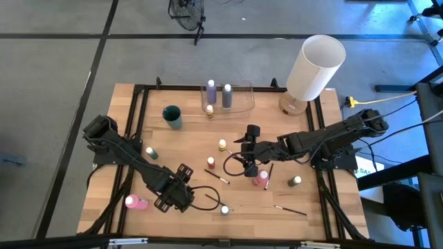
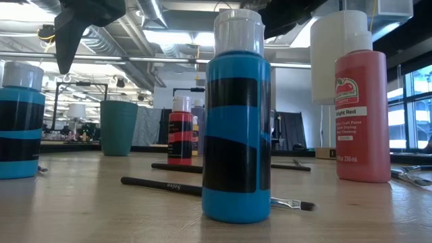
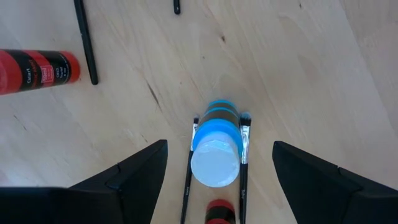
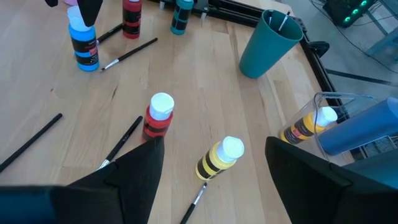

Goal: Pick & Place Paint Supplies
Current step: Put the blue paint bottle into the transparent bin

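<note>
blue bottle (image 3: 214, 146) stands upright at the table's near edge, cap up, a thin brush (image 2: 202, 190) lying flat just behind it. the left gripper (image 1: 174, 196) hovers beside it, claw wide and empty. farther in, the right gripper (image 1: 250, 149), also wide, hangs over upright red (image 4: 157, 118) and yellow bottles (image 4: 219, 158).

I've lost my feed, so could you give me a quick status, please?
Both grippers open, empty. Left gripper above blue paint bottle; brushes flank it. Right gripper mid-table.
</note>
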Controlling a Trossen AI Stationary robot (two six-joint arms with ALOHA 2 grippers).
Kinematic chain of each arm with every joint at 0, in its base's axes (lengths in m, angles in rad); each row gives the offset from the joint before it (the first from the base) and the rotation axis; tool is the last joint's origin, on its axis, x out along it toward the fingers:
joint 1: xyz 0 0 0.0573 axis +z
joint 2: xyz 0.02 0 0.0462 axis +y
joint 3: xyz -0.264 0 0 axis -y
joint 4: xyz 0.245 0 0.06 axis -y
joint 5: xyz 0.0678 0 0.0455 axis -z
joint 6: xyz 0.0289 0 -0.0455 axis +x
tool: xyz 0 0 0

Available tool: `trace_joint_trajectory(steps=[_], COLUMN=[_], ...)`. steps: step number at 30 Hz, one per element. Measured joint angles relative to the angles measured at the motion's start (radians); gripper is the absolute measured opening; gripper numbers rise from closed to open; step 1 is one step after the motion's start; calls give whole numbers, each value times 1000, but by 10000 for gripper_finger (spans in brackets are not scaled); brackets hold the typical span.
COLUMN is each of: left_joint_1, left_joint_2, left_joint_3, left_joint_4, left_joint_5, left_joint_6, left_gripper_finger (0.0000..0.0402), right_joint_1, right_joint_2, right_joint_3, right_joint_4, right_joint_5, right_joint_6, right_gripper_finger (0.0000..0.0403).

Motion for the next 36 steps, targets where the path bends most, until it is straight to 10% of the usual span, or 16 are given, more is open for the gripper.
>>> trace_joint_trajectory(steps=[36], left_joint_1=[5], left_joint_2=[-30], left_joint_3=[-74], left_joint_4=[85], left_joint_5=[35], left_joint_6=[22], left_gripper_finger=[287], right_joint_1=[-13], right_joint_2=[0], right_joint_3=[0], right_joint_4=[16], right_joint_5=[3], right_joint_6=[0], right_gripper_finger=[284])
